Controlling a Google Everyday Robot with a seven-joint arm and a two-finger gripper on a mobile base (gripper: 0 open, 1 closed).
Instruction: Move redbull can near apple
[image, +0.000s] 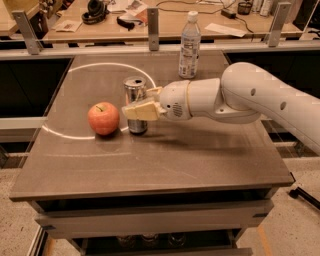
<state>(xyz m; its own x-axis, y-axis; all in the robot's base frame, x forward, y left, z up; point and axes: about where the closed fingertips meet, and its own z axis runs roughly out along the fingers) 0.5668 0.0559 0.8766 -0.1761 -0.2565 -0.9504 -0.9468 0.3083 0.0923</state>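
The redbull can (135, 87) is a slim silver can with a shiny top rim. It stands upright at the table surface, just right of the apple, with a small gap between them. The apple (103, 118) is red-orange and sits on the white circle line. My gripper (138, 102) reaches in from the right at the end of the white arm. It is shut on the redbull can, with one beige finger (141, 111) across the can's front and the other behind it.
A clear plastic bottle (190, 45) with a white cap stands at the back of the table (165, 165), right of centre. A railing with metal posts (153, 22) runs along the far edge. A cluttered desk lies beyond it.
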